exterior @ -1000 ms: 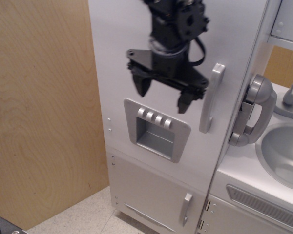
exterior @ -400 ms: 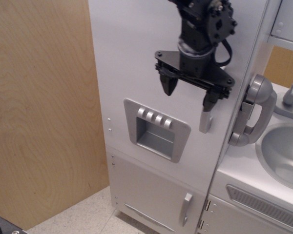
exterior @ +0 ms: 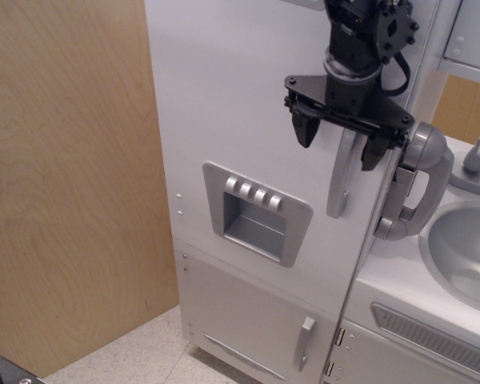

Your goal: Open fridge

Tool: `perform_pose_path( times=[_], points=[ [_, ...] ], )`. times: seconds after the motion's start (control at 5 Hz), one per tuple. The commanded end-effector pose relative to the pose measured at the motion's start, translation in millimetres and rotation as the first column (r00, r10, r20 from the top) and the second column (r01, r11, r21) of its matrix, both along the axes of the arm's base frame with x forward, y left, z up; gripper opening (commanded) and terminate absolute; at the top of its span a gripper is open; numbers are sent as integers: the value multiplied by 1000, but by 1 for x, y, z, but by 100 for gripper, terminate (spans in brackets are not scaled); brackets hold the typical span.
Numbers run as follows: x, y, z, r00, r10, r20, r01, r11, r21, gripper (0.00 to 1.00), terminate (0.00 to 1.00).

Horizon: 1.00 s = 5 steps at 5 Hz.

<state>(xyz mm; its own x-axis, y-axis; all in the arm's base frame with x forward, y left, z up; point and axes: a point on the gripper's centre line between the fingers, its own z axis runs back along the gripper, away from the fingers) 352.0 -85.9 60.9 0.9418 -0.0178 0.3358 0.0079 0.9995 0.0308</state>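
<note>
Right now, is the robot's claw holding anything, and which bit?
Nothing yet. The gripper is open, one finger on each side of the top of the fridge's long handle, but not squeezing it.

No readable text, labels, brands or numbers anywhere, dispenser buttons [exterior: 254, 192] unmarked

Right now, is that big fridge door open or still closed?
Closed. The fridge door sits flush, no shelves showing. The open gripper straddles the long handle without clamping it.

Pale plywood wall [exterior: 64, 176], speckled beige floor [exterior: 136, 356], toy sink [exterior: 464, 252] at right
</note>
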Motion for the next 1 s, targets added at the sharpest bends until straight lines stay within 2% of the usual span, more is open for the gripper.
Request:
perform_pose_path(
  times=[0.0,0.2,0.4,0.8],
  points=[
    [5,3,19,996,-22,84,21,1000,8,0,0],
    [0,4,20,993,-42,111,41,999,13,0,0],
    [-6,8,21,989,-70,127,71,997,-7,0,0],
    [-37,18,20,985,-100,140,101,995,-4,0,0]
  ],
)
